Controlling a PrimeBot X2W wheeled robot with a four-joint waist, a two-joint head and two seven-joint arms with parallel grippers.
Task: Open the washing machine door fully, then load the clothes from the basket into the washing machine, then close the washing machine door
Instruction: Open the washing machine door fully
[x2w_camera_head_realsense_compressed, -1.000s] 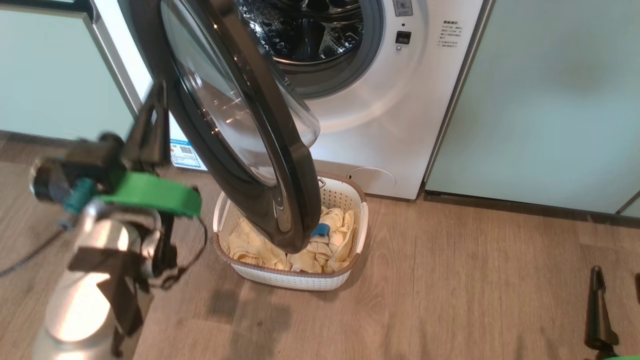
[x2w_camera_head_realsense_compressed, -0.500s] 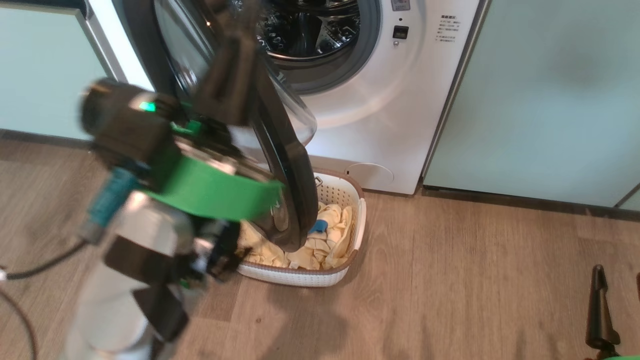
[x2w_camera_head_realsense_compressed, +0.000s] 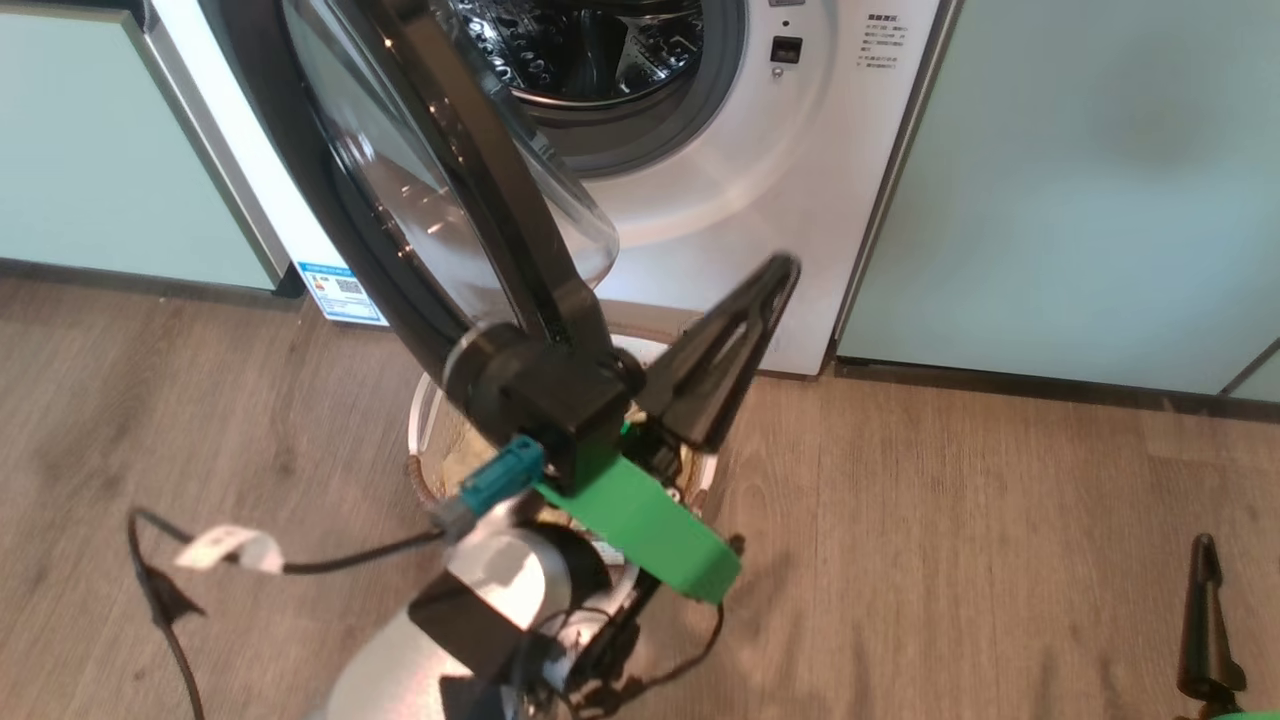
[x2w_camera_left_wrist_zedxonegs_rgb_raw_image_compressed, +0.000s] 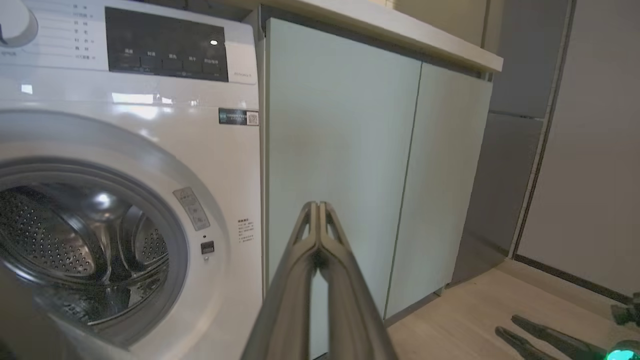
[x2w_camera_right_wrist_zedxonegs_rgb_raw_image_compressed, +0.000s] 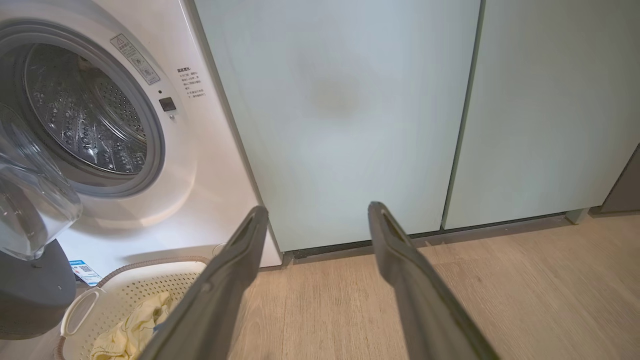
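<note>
Two grippers, both empty: your left gripper has its fingers pressed flat together and points about level toward the pale green cabinet right of the washing machine. Your right gripper is spread wide with nothing between its fingers, low over the floor before the pale green cabinets. The washing machine door stands part open, almost edge-on to the head camera, its free lower edge hanging over the basket, which sits on the floor at the machine's foot. Expect the door to be rigid and fairly heavy on its hinge, with a glossy rim that may slip. Push or hook at the rim's free edge, not on the glass bowl, which looks the most fragile part. The clothes lie crumpled in the basket; they look light, limp and likely to trail, so pinch a raised fold near the top. The head view gives you the door's swing over the basket, but your left arm covers most of the basket there. The right wrist view shows the clothes and the open drum. The left wrist view adds the control panel and confirms the closed fingers. Whether that wrist touches the door, you cannot tell.
</note>
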